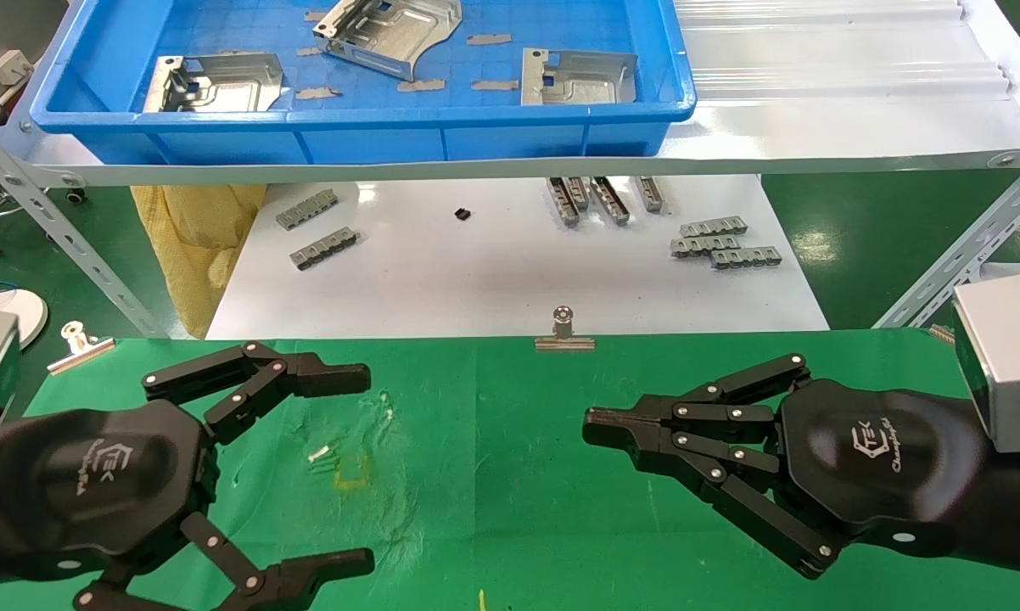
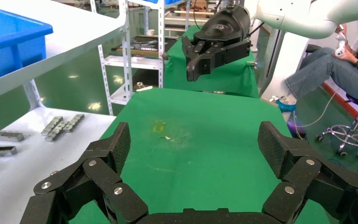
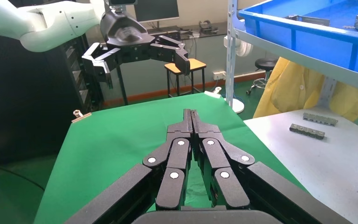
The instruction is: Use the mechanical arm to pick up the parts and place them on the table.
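Three silvery stamped parts lie in the blue tray on the upper shelf: one at the left, one tilted in the middle, one at the right. The green table lies below and in front of the shelf, with no part on it. My left gripper hovers over the table's left side, open and empty; the left wrist view shows only green cloth between its fingers. My right gripper hovers over the table's right side, shut and empty, fingertips pressed together in the right wrist view.
A white board under the shelf carries several grey slotted bars. A binder clip grips the cloth's far edge. Slanted shelf legs stand at both sides. A yellow cloth hangs at the left.
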You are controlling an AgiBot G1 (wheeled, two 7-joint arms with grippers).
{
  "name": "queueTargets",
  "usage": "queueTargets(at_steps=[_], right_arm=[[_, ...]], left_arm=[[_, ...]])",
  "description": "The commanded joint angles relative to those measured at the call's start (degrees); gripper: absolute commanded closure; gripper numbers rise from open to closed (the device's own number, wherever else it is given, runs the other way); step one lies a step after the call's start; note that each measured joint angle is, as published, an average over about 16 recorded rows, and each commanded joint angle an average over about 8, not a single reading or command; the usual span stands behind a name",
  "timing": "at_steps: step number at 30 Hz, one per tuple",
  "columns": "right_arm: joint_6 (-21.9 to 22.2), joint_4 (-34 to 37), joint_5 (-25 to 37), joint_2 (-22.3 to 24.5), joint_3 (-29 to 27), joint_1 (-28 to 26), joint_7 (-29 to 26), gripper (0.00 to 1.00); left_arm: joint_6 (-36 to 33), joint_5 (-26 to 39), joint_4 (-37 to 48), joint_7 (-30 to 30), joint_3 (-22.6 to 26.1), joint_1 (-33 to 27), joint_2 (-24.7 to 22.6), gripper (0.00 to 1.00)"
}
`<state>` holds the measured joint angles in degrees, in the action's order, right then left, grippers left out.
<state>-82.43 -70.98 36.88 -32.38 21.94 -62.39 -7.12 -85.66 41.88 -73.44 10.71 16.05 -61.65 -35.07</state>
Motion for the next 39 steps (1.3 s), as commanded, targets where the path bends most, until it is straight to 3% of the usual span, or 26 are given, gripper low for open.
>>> queueTargets(at_steps=[1,23,24,31,32,39], right_arm=[[0.0,0.0,0.0,0.0,0.0,0.0,0.0,1.0],[0.0,0.0,0.0,0.0,0.0,0.0,0.0,1.0],[0.0,0.0,0.0,0.0,0.0,0.0,0.0,0.92],[0.0,0.0,0.0,0.0,0.0,0.0,0.0,0.05],[0.0,0.0,0.0,0.0,0.0,0.0,0.0,0.0],[0.0,0.0,0.0,0.0,0.0,0.0,0.0,0.0]], left_arm=[[0.0,0.0,0.0,0.0,0.0,0.0,0.0,0.0],[0.0,0.0,0.0,0.0,0.0,0.0,0.0,0.0],[0.0,0.0,0.0,0.0,0.0,0.0,0.0,0.0],[0.08,0.08,0.03,-0.03,0.0,-0.09,-0.04,0.0],[0.16,0.18,0.07,-0.09,0.0,-0.27,-0.11,0.0],[2.83,4.02,2.1,-0.48,0.29,-7.07,-1.87,0.0]])
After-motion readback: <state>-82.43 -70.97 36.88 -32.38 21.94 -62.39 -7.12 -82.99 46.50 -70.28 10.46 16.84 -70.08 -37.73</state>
